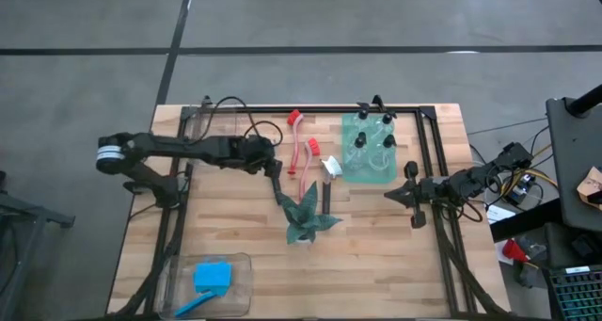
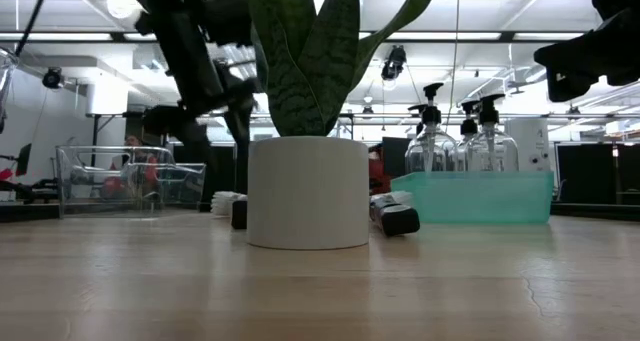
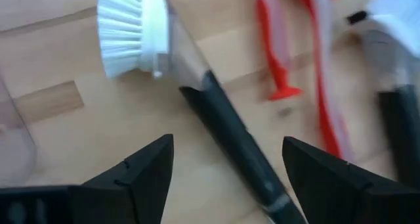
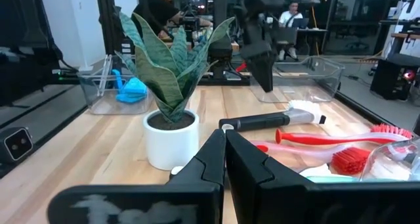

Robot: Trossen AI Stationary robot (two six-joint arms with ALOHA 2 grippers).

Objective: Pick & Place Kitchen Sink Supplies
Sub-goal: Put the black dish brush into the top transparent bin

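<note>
A dish brush with a white head (image 3: 128, 33) and a black handle (image 3: 230, 132) lies flat on the wooden table, left of the plant (image 1: 306, 217). My left gripper (image 3: 226, 145) hangs open just above its handle (image 1: 281, 197), one finger on either side, touching nothing. Two red brushes (image 1: 303, 150) and a second white-headed, black-handled brush (image 1: 328, 175) lie just to the right. Black-capped clear bottles (image 1: 374, 133) stand in a teal tray (image 1: 369, 170). A blue dustpan (image 1: 212, 276) lies in a clear bin. My right gripper (image 1: 393, 195) waits shut at the table's right side.
The potted plant in its white pot (image 4: 170, 142) stands close to the near end of the brush handle. A clear bin (image 1: 209, 285) sits at the near left corner and another clear bin (image 1: 199, 123) at the far left. A black frame (image 1: 442, 161) runs along the table's edges.
</note>
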